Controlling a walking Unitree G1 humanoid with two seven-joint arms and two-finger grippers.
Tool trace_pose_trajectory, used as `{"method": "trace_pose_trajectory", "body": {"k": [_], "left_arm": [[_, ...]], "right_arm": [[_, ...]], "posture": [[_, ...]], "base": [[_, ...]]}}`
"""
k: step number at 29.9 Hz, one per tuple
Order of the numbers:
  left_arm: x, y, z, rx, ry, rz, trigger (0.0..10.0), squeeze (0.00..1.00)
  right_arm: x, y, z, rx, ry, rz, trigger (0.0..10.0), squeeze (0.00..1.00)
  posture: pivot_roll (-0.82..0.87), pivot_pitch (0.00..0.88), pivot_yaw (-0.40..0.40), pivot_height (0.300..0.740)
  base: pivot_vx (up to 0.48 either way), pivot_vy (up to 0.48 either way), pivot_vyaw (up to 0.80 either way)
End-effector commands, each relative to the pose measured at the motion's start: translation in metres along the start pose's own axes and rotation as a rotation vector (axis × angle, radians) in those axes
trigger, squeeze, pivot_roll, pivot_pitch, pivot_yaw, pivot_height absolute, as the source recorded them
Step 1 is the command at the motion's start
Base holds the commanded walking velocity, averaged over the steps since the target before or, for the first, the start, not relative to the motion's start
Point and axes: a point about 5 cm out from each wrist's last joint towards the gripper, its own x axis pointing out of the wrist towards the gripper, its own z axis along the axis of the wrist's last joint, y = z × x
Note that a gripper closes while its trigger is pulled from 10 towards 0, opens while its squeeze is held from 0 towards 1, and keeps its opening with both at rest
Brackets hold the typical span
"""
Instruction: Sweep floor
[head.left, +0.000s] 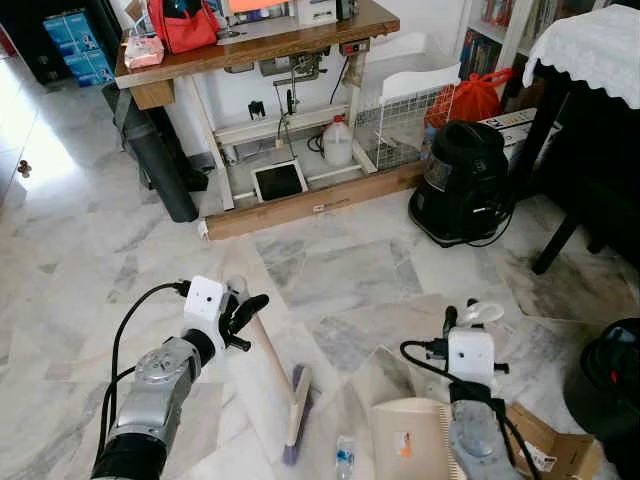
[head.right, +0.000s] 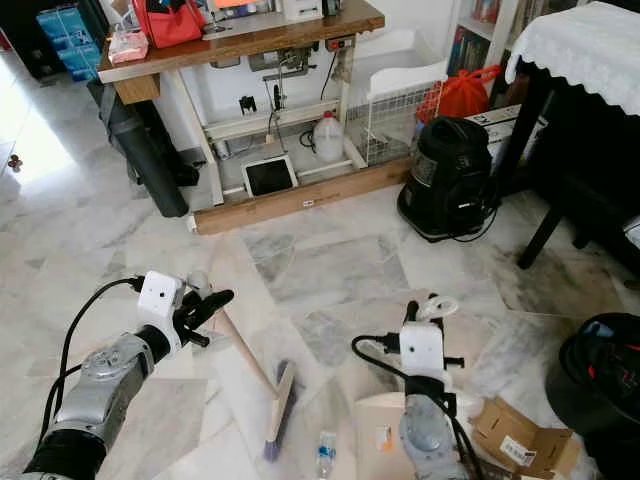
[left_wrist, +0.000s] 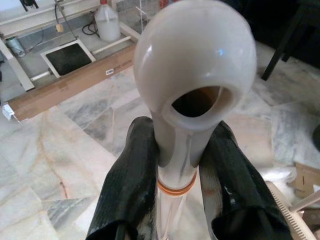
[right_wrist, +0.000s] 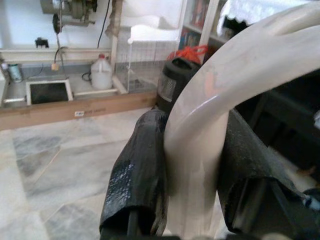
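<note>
My left gripper (head.left: 243, 315) is shut on the cream handle of a small broom (head.left: 272, 358). The handle slants down to the broom's purple-bristled head (head.left: 297, 412), which rests on the marble floor. In the left wrist view the black fingers (left_wrist: 131, 180) clamp the handle (left_wrist: 192, 75) just below its rounded hanging loop. My right gripper (head.left: 470, 318) is shut on the cream handle of a beige dustpan (head.left: 415, 437), whose pan lies on the floor at the bottom centre. The right wrist view shows the fingers (right_wrist: 137, 175) squeezing the curved dustpan handle (right_wrist: 210, 125).
A small plastic bottle (head.left: 345, 457) lies between broom head and dustpan. A cardboard box (head.left: 550, 440) sits to the right. A black vacuum cleaner (head.left: 462, 180) stands ahead right, a wooden sewing table (head.left: 250, 45) ahead, a dark table leg (head.left: 560, 225) and black bin (head.left: 610, 380) on the right.
</note>
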Motion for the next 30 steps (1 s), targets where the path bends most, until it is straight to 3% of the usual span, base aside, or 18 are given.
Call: {"method": "trace_pose_trajectory", "body": {"k": [1,4,13,19,30], "left_arm": [[-0.005,0.008,-0.013,0.036,0.087,0.050,10.0,0.00],[-0.006,0.013,-0.017,0.069,0.124,0.092,10.0,0.00],[-0.009,0.012,-0.033,0.138,0.269,0.076,10.0,0.00],[-0.010,0.005,-0.044,0.126,0.349,0.054,10.0,0.00],[-0.007,-0.003,-0.049,-0.056,0.485,-0.034,10.0,0.00]], "right_arm": [[-0.019,0.014,-0.020,0.003,0.128,0.071,10.0,0.00],[-0.020,0.017,-0.021,0.017,0.137,0.083,10.0,0.00],[-0.020,0.020,-0.022,0.016,0.154,0.109,10.0,0.00],[-0.016,0.017,-0.021,0.015,0.151,0.106,10.0,0.00],[-0.011,0.011,-0.020,0.010,0.147,0.093,10.0,0.00]], "posture": [[-0.02,0.069,0.116,0.740],[-0.02,0.069,0.115,0.740],[-0.02,0.068,0.113,0.740],[-0.02,0.067,0.110,0.740],[-0.02,0.066,0.109,0.740]], "base": [[0.000,0.000,0.00],[0.000,0.000,0.00],[0.000,0.000,0.00],[0.000,0.000,0.00],[0.000,0.000,0.00]]}}
